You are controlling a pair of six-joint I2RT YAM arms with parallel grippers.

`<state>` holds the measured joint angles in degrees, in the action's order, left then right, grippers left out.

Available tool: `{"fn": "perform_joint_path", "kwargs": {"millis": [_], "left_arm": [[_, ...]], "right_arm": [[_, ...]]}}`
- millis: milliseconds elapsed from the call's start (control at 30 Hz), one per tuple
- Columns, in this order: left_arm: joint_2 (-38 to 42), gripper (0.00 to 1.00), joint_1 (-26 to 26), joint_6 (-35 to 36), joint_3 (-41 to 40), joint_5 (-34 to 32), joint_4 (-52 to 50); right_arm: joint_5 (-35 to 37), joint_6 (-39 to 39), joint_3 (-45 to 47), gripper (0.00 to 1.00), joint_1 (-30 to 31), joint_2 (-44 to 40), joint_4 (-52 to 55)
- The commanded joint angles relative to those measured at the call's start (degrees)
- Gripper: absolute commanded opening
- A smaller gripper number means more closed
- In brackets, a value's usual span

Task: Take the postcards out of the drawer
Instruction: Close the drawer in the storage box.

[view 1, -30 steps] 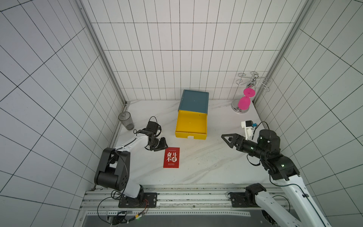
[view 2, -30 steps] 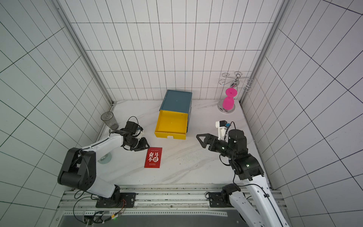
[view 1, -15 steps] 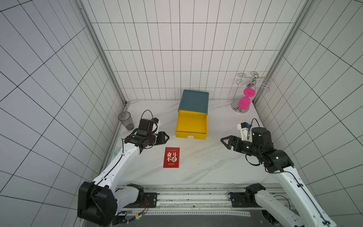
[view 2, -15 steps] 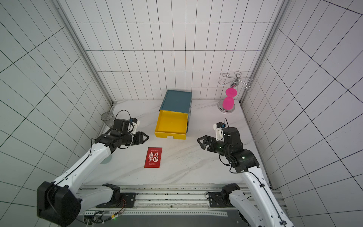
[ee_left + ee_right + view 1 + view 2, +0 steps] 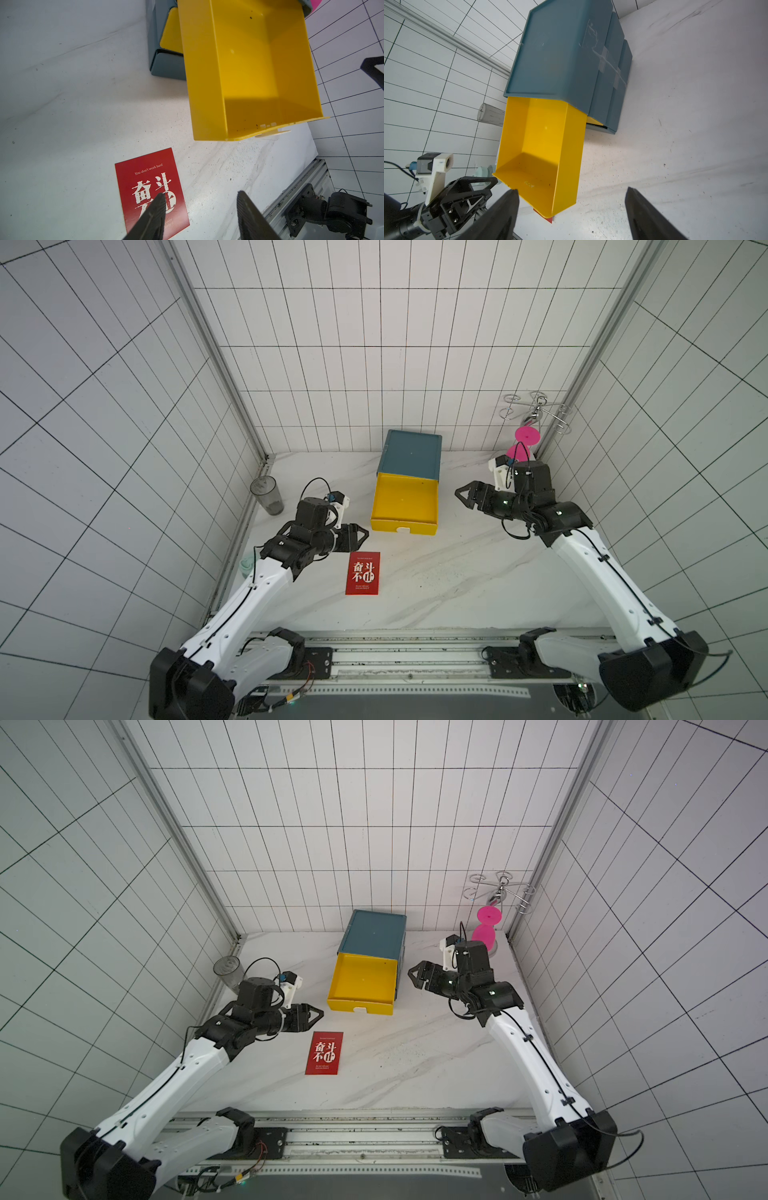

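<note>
my left arm stretches forward, left tool (image 5: 366, 535) released and empty, near the postcard (image 5: 363, 579) lying flat on the tabletop (image 5: 457, 580) before the pulled-out drawer (image 5: 403, 526); right arm bent, right tool (image 5: 458, 492) released too.

The card (image 5: 363, 579) is red with white letters. The drawer (image 5: 405, 499) is yellow, and its box (image 5: 411, 454) is dark blue-green. The surface (image 5: 457, 572) is white with grey streaks. The walls (image 5: 374, 344) are white tiles with dark lines. The cup (image 5: 266, 494) is grey.

One postcard (image 5: 363, 578), one yellow drawer (image 5: 405, 499), one blue cabinet (image 5: 411, 454), one cup (image 5: 267, 495)
</note>
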<state>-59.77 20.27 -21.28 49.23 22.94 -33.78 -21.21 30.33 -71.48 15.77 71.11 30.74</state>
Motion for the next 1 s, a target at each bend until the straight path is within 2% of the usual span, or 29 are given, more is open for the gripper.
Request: {"fn": "perform_joint_path", "kwargs": {"millis": [0, 300, 600, 967], "left_arm": [[1.05, 0.55, 0.59, -0.52, -0.72, 1.22, 3.58], [-0.02, 0.58, 3.78, -1.39, -1.76, 1.46, 5.65], [-3.78, 0.60, 4.16, 0.96, 0.44, 1.04, 5.98], [-9.31, 0.64, 4.16, 1.63, 2.80, 0.50, 8.83]], "right_arm": [[1.90, -1.18, -4.75, 0.83, -0.31, 4.10, -1.81], [3.64, -2.62, -12.81, 0.81, -0.39, 15.38, -2.77], [0.46, -3.51, -20.24, 0.74, -0.31, 25.63, -2.85], [-0.32, -4.94, -26.13, 0.66, -0.10, 32.48, -0.88]]}}
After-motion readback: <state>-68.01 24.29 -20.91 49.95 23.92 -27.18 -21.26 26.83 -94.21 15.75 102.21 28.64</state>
